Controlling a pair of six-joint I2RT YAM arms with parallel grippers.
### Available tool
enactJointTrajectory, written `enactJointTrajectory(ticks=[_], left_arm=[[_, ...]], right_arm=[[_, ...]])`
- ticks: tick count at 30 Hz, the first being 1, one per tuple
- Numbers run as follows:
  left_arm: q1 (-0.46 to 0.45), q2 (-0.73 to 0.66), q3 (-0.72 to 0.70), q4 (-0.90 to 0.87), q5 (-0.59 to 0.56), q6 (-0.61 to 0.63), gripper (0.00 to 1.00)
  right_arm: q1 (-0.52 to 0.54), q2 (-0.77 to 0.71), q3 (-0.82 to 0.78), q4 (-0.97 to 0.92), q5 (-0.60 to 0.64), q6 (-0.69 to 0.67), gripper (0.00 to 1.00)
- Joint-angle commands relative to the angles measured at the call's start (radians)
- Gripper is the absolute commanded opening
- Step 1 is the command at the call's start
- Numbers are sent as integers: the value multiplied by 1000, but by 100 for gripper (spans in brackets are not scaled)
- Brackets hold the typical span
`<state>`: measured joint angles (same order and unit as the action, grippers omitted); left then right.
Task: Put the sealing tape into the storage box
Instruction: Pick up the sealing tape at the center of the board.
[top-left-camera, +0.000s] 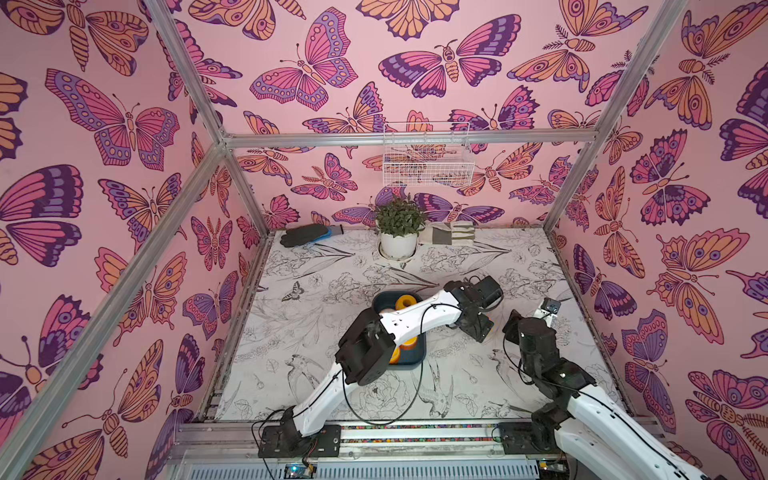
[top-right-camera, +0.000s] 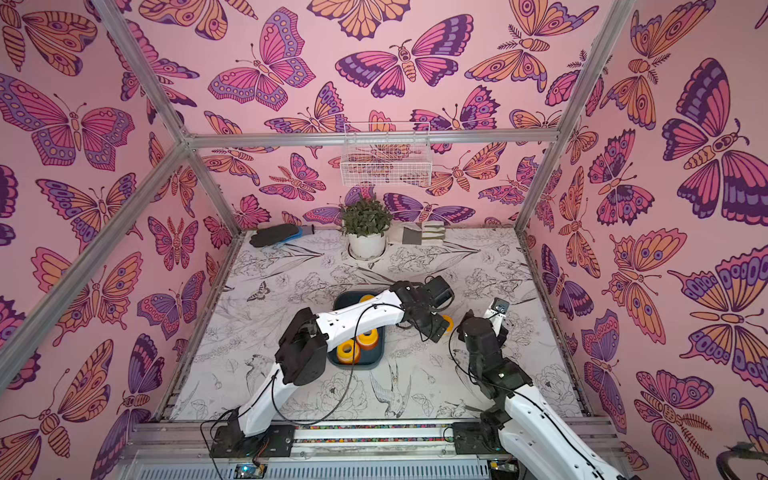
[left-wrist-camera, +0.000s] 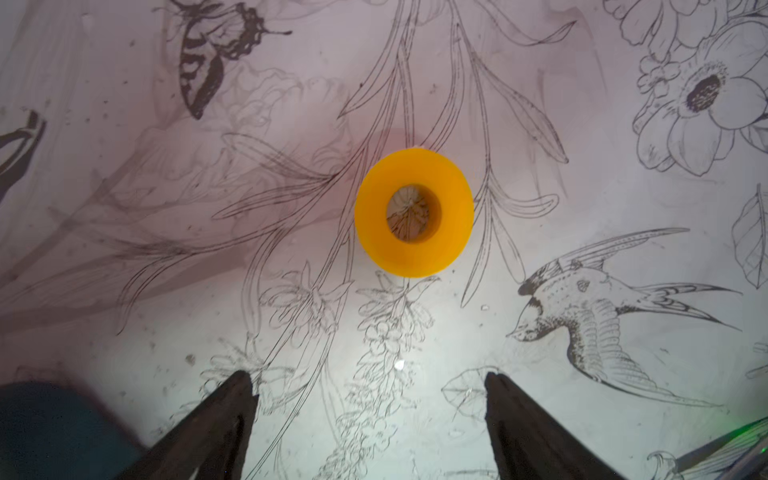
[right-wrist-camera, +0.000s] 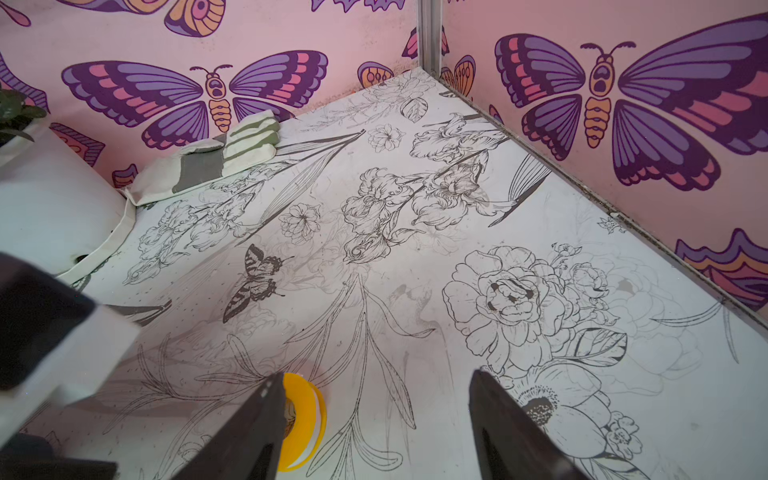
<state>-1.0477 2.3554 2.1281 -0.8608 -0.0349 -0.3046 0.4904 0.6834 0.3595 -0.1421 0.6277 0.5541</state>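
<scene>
The left arm (top-left-camera: 415, 320) reaches across the storage box (top-left-camera: 417, 358) toward a loose spool of sealing tape (left-wrist-camera: 413, 212) that sits on the counter (top-left-camera: 311, 332) just beside the box, on the side nearer the right arm (top-left-camera: 536, 345). In the left wrist view the left jaws stand wide apart and hold nothing. The yellow spool lies ahead of their tips, in line with the gap and clear of both. Its centre hole faces the camera and the counter's printed flowers show through it. A dark corner of the box (left-wrist-camera: 41, 424) shows at the edge of that view.

The right jaws are also parted and empty. In the right wrist view the same spool (right-wrist-camera: 305, 419) is partly hidden behind one finger, with white tape showing between its yellow flanges.

In a top view three spools show inside the box (top-right-camera: 374, 355): a yellow one (top-right-camera: 348, 351), an orange one (top-right-camera: 367, 338) touching it, and another (top-right-camera: 367, 298) at the far end, partly under the arm.

Along the back wall stand a dark glove (top-left-camera: 307, 235), a potted plant (top-left-camera: 399, 232) and a light-coloured glove (top-left-camera: 451, 232), with a white wire basket (top-left-camera: 428, 158) hanging above.
</scene>
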Motion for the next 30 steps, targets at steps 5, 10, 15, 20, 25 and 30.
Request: enactJointTrajectory(ticks=[5, 10, 15, 20, 25, 30], left_arm=[[11, 128, 146, -18, 51, 42, 94], [16, 182, 193, -18, 33, 39, 94], [16, 243, 268, -17, 15, 40, 94], [16, 290, 321, -15, 6, 38, 91], [17, 319, 346, -10, -29, 26, 85], [17, 321, 347, -5, -37, 24, 79]], right_arm=[[-7, 5, 6, -5, 17, 15, 74], [-7, 17, 10, 1, 10, 9, 74], [-7, 27, 15, 3, 6, 6, 74], [-7, 29, 14, 4, 4, 4, 75], [-7, 35, 16, 4, 2, 4, 75], [-8, 33, 15, 7, 1, 4, 74]])
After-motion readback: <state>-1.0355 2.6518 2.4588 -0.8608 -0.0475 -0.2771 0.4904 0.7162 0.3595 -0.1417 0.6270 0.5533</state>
